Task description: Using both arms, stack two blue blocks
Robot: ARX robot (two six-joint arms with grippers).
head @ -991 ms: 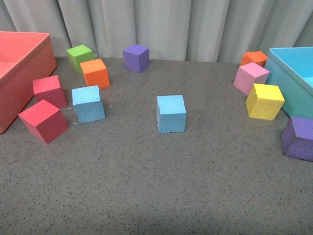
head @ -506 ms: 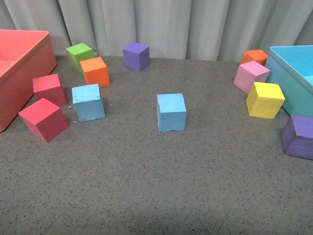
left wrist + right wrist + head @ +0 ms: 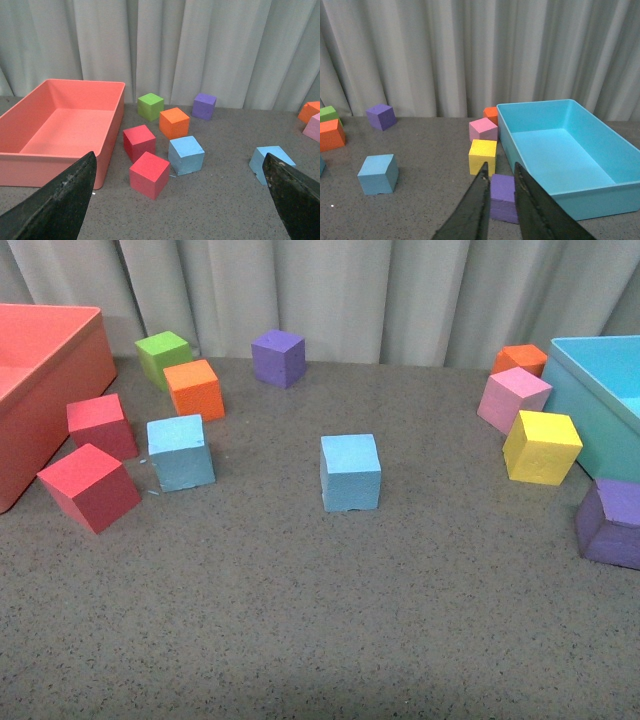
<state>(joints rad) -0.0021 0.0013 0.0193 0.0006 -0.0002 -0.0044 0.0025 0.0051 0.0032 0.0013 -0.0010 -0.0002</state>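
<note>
- The left gripper [image 3: 178,155] is spread wide and holds nothing.
- The first blue block [image 3: 186,155] sits ahead of it on the table [image 3: 330,620], clear of both fingers and just beside two red cubes [image 3: 148,174].
- The right gripper [image 3: 501,167] has its fingers nearly together and grips nothing.
- The second blue block [image 3: 378,173] stands alone, near the middle of the table, apart from the first.

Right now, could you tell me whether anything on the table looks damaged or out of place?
The centre blue block seems nicked along its front bottom edge, and the purple cube beside the turquoise bin looks slightly misshapen.
</note>
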